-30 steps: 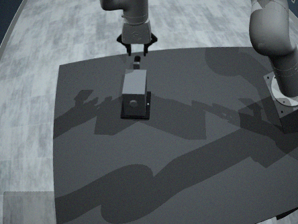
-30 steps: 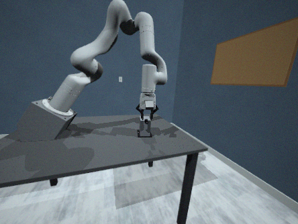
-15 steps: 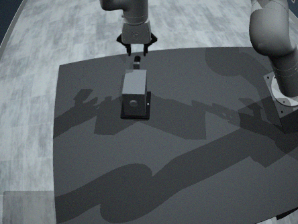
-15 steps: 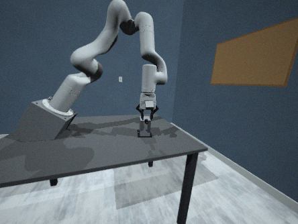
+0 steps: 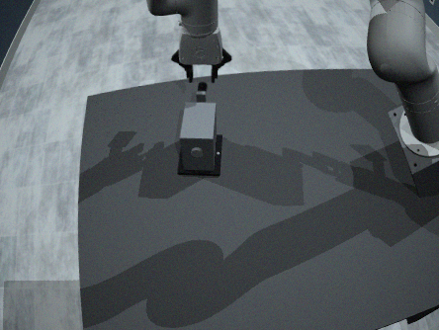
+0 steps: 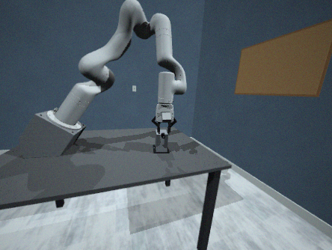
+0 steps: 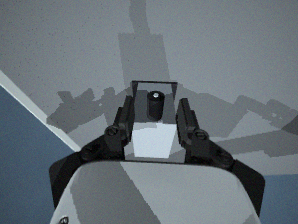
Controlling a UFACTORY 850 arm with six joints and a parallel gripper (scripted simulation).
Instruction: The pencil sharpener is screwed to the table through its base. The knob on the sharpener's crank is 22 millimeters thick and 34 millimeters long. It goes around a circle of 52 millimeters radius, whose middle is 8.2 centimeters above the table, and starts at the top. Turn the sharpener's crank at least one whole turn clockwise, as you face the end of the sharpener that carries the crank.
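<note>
Dark table (image 6: 112,176) carries sharpener (image 5: 198,129), base fixed so crank can be driven without body shifting. Gripper (image 7: 156,116) hangs vertical above crank end, fingers about half open, holding nothing. Knob (image 7: 155,104) at top of its circle, directly below and between fingers, not touched; spread leaves clearance to straddle knob.

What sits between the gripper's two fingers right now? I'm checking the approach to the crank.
Wrist view: the crank knob stands in the gap between the fingers, touching neither.
</note>
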